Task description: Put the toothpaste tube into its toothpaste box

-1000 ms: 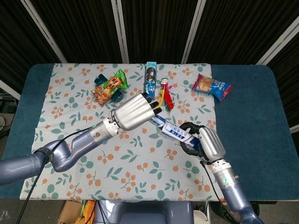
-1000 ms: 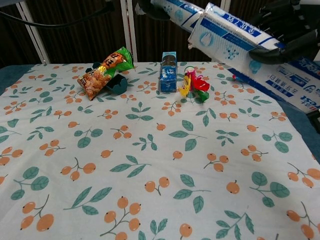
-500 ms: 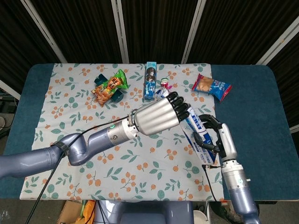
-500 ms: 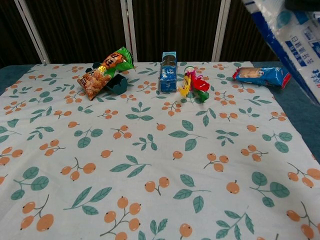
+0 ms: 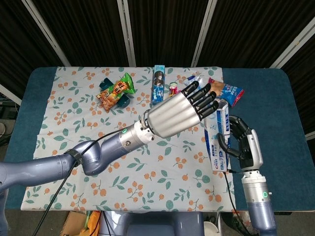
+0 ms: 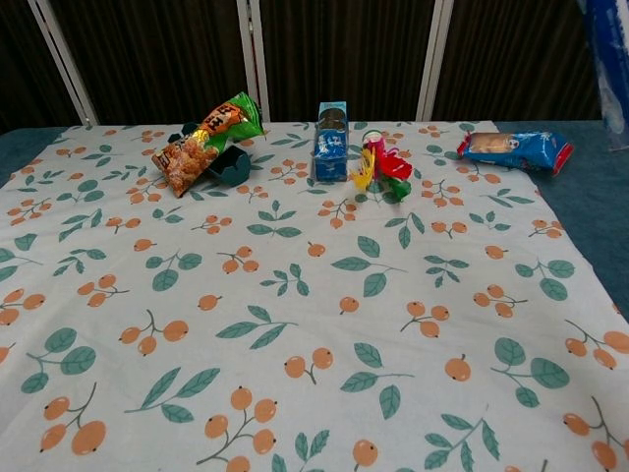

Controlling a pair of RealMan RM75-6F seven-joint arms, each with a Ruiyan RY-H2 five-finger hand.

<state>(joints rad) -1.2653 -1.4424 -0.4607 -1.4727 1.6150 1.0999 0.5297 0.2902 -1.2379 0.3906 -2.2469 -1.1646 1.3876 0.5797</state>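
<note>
The floral tablecloth (image 5: pixel 88 162) covers most of the table, with blue padding showing at its 3 and 9 o'clock edges. Above it, the left hand (image 5: pixel 184 110) hangs large in the head view, fingers stretched toward 1 o'clock; they seem to close round the toothpaste tube (image 5: pixel 197 78), of which only a white tip shows past the fingertips, though the back of the hand hides the grasp itself. At 4 o'clock from it, the right hand (image 5: pixel 241 142) holds the toothpaste box (image 5: pixel 216 137), fingers wrapped round its lower half, the box standing nearly upright with its upper end just beside the left fingertips.

So both parts appear lifted and brought together, but whether the tube has entered the box mouth is hidden; as I judge it, insertion is at most begun, and pushing the tube home remains.

On the cloth toward 12 o'clock lie smaller things: an orange snack bag (image 6: pixel 201 138), a blue biscuit pack (image 6: pixel 331 143), a red-and-yellow toy (image 6: pixel 381 165), and, at 2 o'clock, a blue wafer packet (image 6: pixel 511 147).
</note>
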